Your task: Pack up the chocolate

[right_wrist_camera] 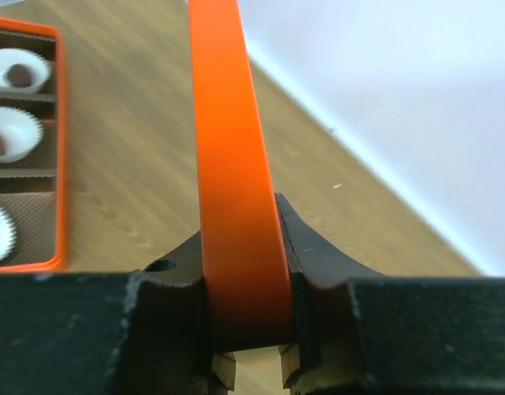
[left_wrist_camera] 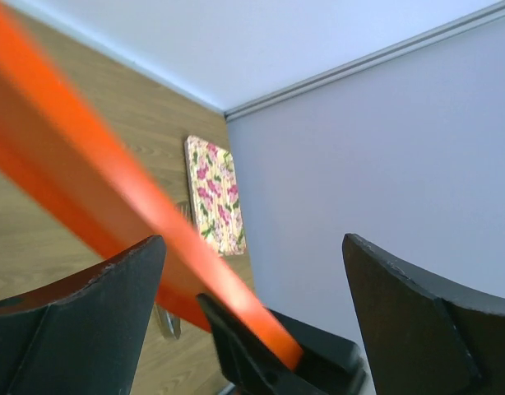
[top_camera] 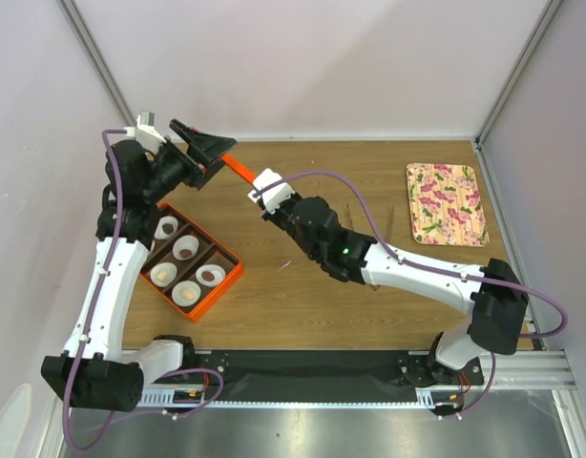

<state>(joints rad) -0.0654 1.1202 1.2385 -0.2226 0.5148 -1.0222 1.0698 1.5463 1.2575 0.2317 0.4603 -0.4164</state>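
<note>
While the brown wooden table (top_camera: 369,305) lies mostly bare between the orange compartmented box (top_camera: 223,292) at left and the floral-patterned rectangular plate (top_camera: 447,203) at far right, that middle stretch is the open room. The back wall stands close behind both grippers. A flat orange plastic panel (top_camera: 241,171), probably the box's lid, looks stiff and light. The right gripper (top_camera: 259,189) pinches its end, and the left gripper (top_camera: 224,158) stands spread around it, not clamping. White pleated paper cups (top_camera: 186,292) sit in the box's compartments. The small brown chocolate lumps (top_camera: 210,276) rest inside them, and they look light and easily dented, best taken gently by their sides.
</note>
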